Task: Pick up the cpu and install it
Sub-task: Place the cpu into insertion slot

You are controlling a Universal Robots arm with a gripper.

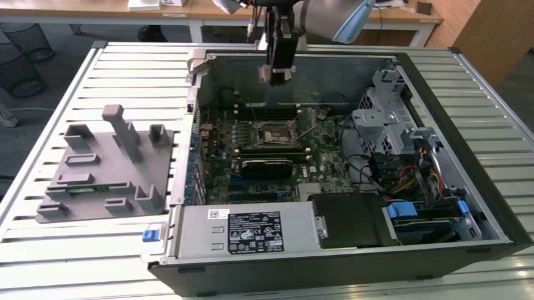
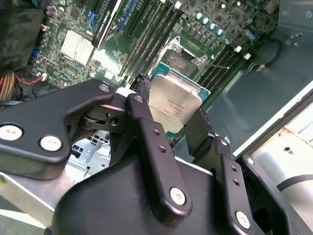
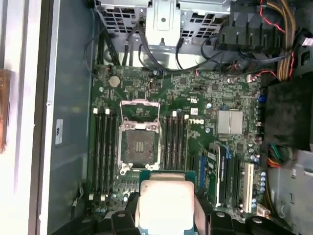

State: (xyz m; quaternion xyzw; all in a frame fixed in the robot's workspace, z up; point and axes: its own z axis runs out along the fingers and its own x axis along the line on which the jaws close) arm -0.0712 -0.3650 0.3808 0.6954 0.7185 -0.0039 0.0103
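My gripper point(image 1: 276, 75) hangs over the back of the open computer case, shut on the cpu point(image 1: 276, 77). In both wrist views the cpu point(image 2: 172, 103) point(image 3: 164, 203) is a flat square chip with a silvery top and pale rim, clamped edge to edge between the black fingers point(image 2: 142, 105). The empty socket point(image 1: 276, 132) point(image 3: 139, 146) point(image 2: 180, 59) sits on the green motherboard, its frame lifted and its contact field bare. The cpu is well above the socket and apart from it.
A grey tray point(image 1: 100, 206) with upright fixtures and a green memory stick point(image 1: 84, 185) lies at the exterior view's left. Inside the case are memory slots point(image 3: 102, 147), a heatsink point(image 3: 230, 121), the power supply point(image 1: 242, 231), a drive cage point(image 1: 379, 119) and cables point(image 1: 409, 175).
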